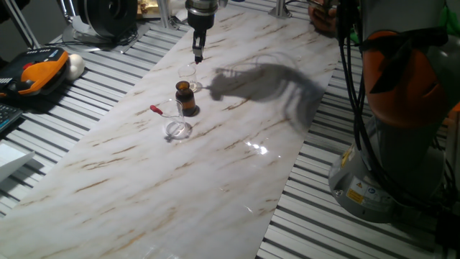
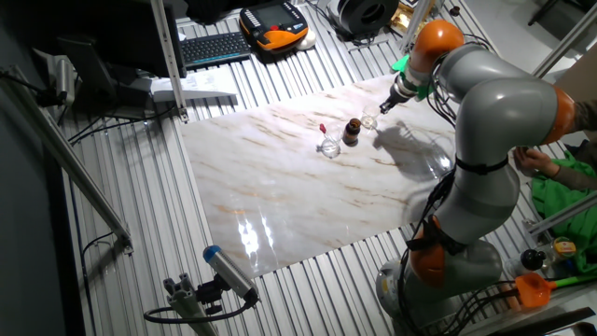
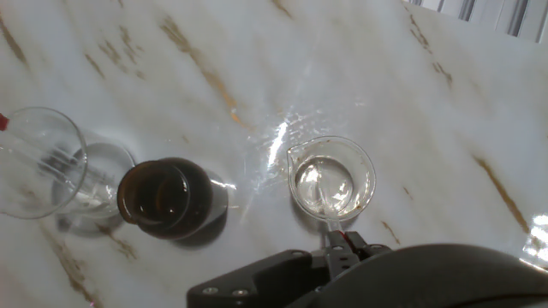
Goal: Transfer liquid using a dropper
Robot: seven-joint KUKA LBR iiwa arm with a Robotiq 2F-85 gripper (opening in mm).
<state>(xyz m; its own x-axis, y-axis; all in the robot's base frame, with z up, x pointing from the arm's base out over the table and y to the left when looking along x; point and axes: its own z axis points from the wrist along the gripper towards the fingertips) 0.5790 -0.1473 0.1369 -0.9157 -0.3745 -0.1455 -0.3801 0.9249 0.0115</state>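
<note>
My gripper is shut on the dropper, whose small red bulb shows between the fingers. It hangs tip down over a small clear beaker. In the hand view the red bulb sits at my gripper, and the clear tube reaches into the small beaker, which holds clear liquid. The open amber bottle stands just beside the beaker. A twin dropper with a red bulb leans in a wider glass beaker past the bottle.
The glassware stands on a marble-patterned board laid on a slatted metal table. An orange-and-black handset and a keyboard lie off the board at the left. My arm's base stands at the right edge.
</note>
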